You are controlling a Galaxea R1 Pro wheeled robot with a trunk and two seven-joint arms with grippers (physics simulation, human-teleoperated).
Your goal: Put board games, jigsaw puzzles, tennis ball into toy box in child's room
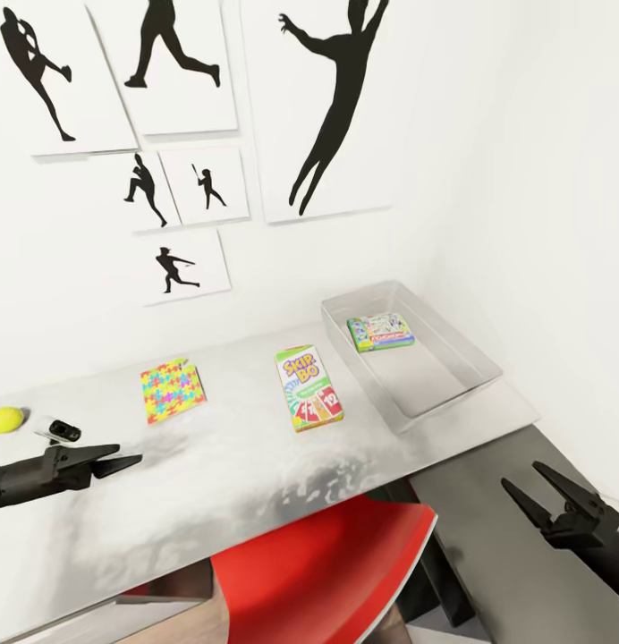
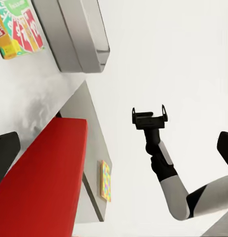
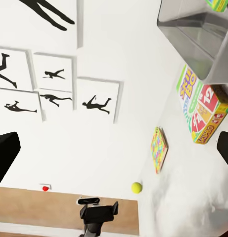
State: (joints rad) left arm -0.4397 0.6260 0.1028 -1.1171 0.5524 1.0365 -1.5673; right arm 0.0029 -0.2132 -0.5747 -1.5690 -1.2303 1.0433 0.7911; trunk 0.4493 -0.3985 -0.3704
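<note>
Left gripper [image 1: 122, 462]: fingers spread wide open, nothing between them, hovering low over the near-left part of the table.
Right gripper [image 1: 535, 489]: fingers spread in a V, holding nothing, off the table's right end and above the level of its top.
Table [image 1: 238, 474]: pale grey-white, running from under the left gripper away to the corner wall.
Red chair [image 1: 327, 563]: tucked under the table's near edge, between the two grippers.
Toy box [image 1: 453, 344]: far end, beyond the right gripper, one green board game [image 1: 380, 331] lying flat inside.
SKIP-BO game [image 1: 309, 388]: flat on the table, just beside the box, well ahead of the left gripper.
Jigsaw puzzle [image 1: 173, 389]: flat, just beyond the left gripper's tips.
Second jigsaw puzzle [image 2: 106, 180]: on a lower grey surface beside the chair.
Tennis ball [image 1: 5, 419]: behind the left gripper's tips, beside a small black-and-white object [image 1: 58, 431].
</note>
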